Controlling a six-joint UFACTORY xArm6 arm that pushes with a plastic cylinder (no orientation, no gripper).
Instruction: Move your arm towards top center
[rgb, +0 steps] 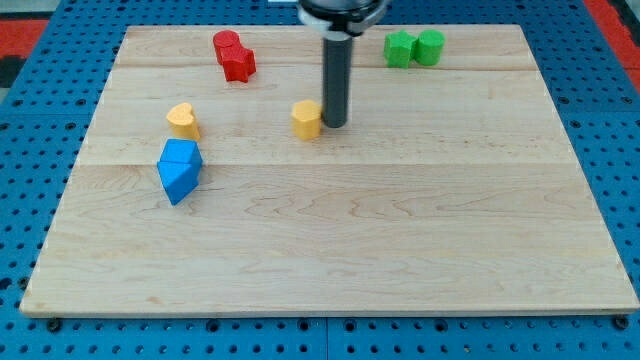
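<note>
My tip (334, 124) stands on the wooden board (330, 250), a little above the board's middle and close to the centre line of the view. It is a plain dark rod (336, 80) with no jaws at all, so there is nothing on it to spread or press together, and it holds nothing. The rod rises straight up to the arm's mount (340, 10) at the view's top edge.

Just beside my tip, on the view's left, sits a small yellow block (307, 118). It looks to be touching the rod or nearly so; I cannot tell which.

Farther toward the view's left lies a yellow heart-shaped block (182, 120), well apart from the tip. Right below it are 2 blue blocks (179, 170), angular in shape and near the heart block without clearly touching it.

Toward the view's top left are 2 red blocks, a round one and a star. Toward the view's top right are 2 green blocks side by side, a green star-like block (400, 48) and a green rounded block (430, 46), touching or nearly so.

The top centre of the board, the strip between the red blocks and the green pair, lies straight above my tip, partly hidden by the rod.

The board rests on a blue perforated table (30, 200).
</note>
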